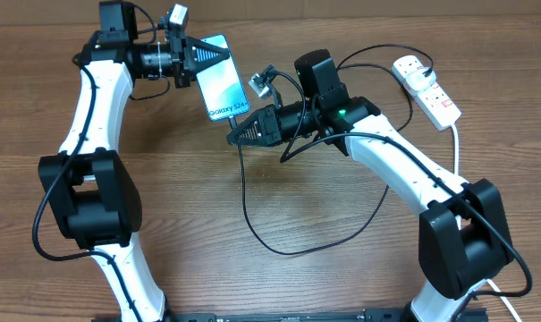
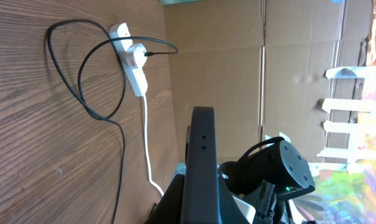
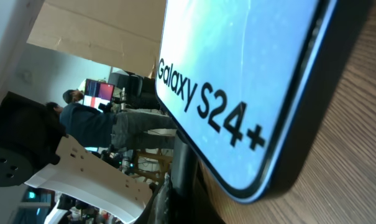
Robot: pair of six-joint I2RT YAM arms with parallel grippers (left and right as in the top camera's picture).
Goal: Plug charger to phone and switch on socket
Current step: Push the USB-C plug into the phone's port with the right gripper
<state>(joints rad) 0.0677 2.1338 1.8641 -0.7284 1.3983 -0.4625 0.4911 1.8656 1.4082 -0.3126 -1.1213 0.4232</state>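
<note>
The phone (image 1: 222,85), with a cyan screen and "Galaxy S24+" text, is held tilted above the table by my left gripper (image 1: 201,61), which is shut on its far end. In the left wrist view the phone (image 2: 203,155) shows edge-on between the fingers (image 2: 201,210). My right gripper (image 1: 238,134) sits just below the phone's near end, shut on the connector end of the charger (image 1: 252,219). The thin black cable loops over the table to a plug in the socket (image 1: 428,89). In the right wrist view the phone (image 3: 237,74) fills much of the right half of the frame above the fingers (image 3: 183,186); the connector tip is hidden.
The white socket (image 2: 133,65) lies at the far right of the wooden table, and its thick white cord (image 1: 455,143) runs toward the front. Cardboard walls stand behind the table. The two arms meet at the back middle.
</note>
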